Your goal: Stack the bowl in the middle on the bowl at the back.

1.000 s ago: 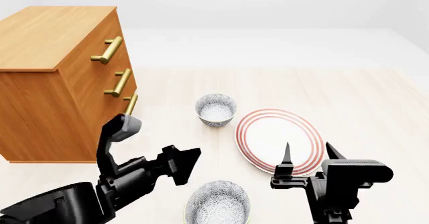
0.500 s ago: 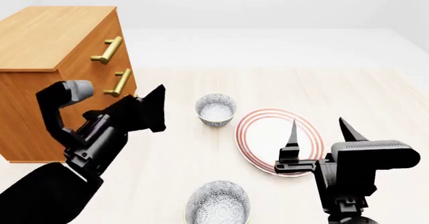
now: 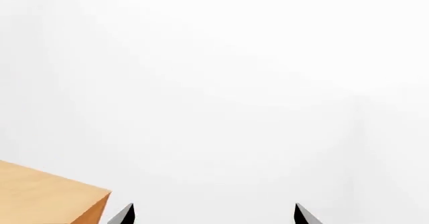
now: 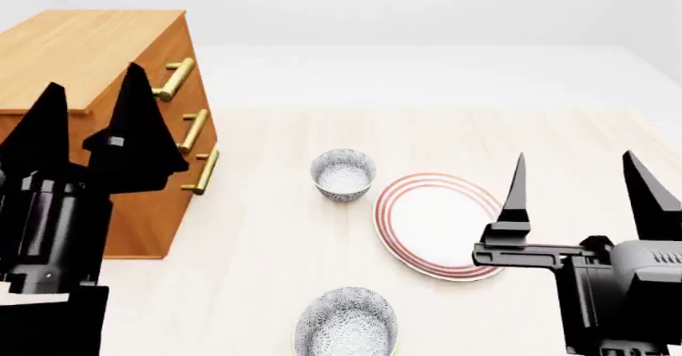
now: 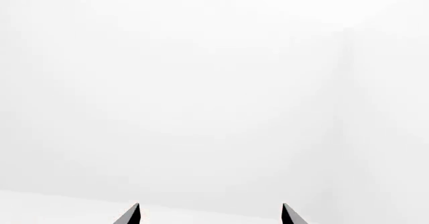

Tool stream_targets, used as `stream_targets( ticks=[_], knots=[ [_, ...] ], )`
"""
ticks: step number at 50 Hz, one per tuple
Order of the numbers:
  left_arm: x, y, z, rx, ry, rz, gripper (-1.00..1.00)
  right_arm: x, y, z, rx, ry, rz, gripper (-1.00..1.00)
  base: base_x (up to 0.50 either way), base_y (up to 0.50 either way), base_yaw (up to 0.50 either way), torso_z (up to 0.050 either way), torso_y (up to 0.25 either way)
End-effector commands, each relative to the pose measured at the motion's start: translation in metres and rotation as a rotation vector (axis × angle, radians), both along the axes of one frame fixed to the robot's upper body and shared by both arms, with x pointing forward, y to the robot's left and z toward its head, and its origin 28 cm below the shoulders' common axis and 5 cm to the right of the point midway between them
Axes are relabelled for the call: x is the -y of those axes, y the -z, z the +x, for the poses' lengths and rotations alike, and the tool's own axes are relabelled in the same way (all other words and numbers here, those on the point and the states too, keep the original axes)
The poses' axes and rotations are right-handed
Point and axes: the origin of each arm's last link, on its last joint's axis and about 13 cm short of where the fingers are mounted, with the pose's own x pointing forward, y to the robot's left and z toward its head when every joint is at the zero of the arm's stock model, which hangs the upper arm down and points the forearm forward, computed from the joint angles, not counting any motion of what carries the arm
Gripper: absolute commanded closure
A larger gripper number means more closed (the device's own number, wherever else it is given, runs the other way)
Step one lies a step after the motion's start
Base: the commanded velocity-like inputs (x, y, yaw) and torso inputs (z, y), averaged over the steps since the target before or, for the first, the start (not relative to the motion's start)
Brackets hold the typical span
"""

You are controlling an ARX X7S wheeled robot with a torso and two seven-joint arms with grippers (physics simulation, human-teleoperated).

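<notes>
Two patterned bowls are showing in the head view, and neither is sitting inside the other. One bowl (image 4: pixel 343 174) is standing just left of the striped plate (image 4: pixel 439 225), touching nothing. The nearer bowl (image 4: pixel 346 322) is sitting well in front of the plate, at the lower edge of the view, with a thin yellow-green rim peeking out beneath it that may belong to a further dish; I cannot tell. Which of these counts as the middle one and which as the back one is not settled by what is showing, so I am only judging that the stacking is not standing done among the bowls in sight.

The left tool (image 4: pixel 94 124) is pointing upward, left of the plate and in front of the wooden drawer cabinet (image 4: pixel 101 69), its two fingers spread apart and gripping nothing. The right tool (image 4: pixel 580 192) is likewise pointing upward, right of the plate, fingers wide and bare. Both wrist views are looking at blank white background beyond the fingertips, the left one also at a corner of the wooden cabinet.

On the pale surface (image 4: pixel 277 236), the plate is lying close beside the farther bowl, so its rim is narrowing any approach from that side; the cabinet's brass handles are standing farther off.
</notes>
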Motion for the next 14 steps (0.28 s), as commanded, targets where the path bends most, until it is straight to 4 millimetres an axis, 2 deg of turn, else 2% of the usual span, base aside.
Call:
stream_targets(
  ticks=[1, 5, 14],
  knots=[
    [-0.005, 0.004, -0.005, 0.176, -0.159, 0.034, -1.00, 0.002, -0.007, -0.017, 0.129, 0.062, 0.007, -1.00, 0.00, 0.00, 0.00, 0.000, 0.000],
    [-0.005, 0.007, -0.010, 0.247, -0.187, 0.032, -1.00, 0.001, -0.009, -0.022, 0.173, 0.087, -0.012, -1.00, 0.00, 0.00, 0.00, 0.000, 0.000],
    [-0.009, 0.010, -0.015, 0.252, -0.189, -0.004, -1.00, 0.002, -0.012, -0.034, 0.259, 0.112, -0.020, -1.00, 0.00, 0.00, 0.00, 0.000, 0.000]
  ],
)
